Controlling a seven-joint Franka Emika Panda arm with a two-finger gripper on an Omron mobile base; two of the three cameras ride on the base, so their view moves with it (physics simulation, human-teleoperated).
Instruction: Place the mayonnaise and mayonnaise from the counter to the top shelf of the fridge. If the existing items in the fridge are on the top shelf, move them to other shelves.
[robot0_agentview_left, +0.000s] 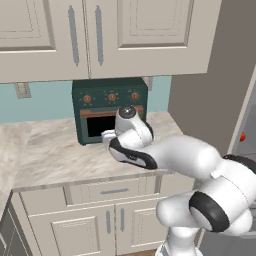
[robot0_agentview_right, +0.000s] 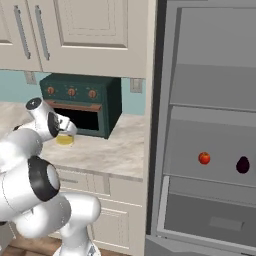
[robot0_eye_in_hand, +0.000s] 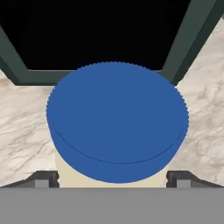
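The gripper (robot0_eye_in_hand: 113, 178) reaches at a slant around a mayonnaise jar (robot0_eye_in_hand: 117, 120) that stands upright on the counter (robot0_eye_in_hand: 26, 127), just in front of the dark green toaster oven (robot0_agentview_right: 82, 102); in the hand view the round blue lid (robot0_eye_in_hand: 117, 114) lies between the two dark fingertips (robot0_eye_in_hand: 43, 179), which flank the cream body low at either side. Whether the pads press the jar or merely bracket it cannot be told, since the contact lines are hidden. In the right base view the jar's pale yellow body (robot0_agentview_right: 65, 138) shows just below the hand. The jar is judged rigid and fairly light, with smooth curved walls likely to be slippery; the ribbed rim of the lid would offer better purchase, but a grip there risks turning or loosening the lid, so the straight body just beneath it appears the safer place to take hold, with fingers on opposite sides through the axis. The fridge (robot0_agentview_right: 165, 125) stands open to the right, well apart from the jar; a red-orange fruit (robot0_agentview_right: 204, 158) and a dark purple fruit (robot0_agentview_right: 242, 164) rest on a middle shelf (robot0_agentview_right: 220, 175), below the upper shelf (robot0_agentview_right: 215, 107).
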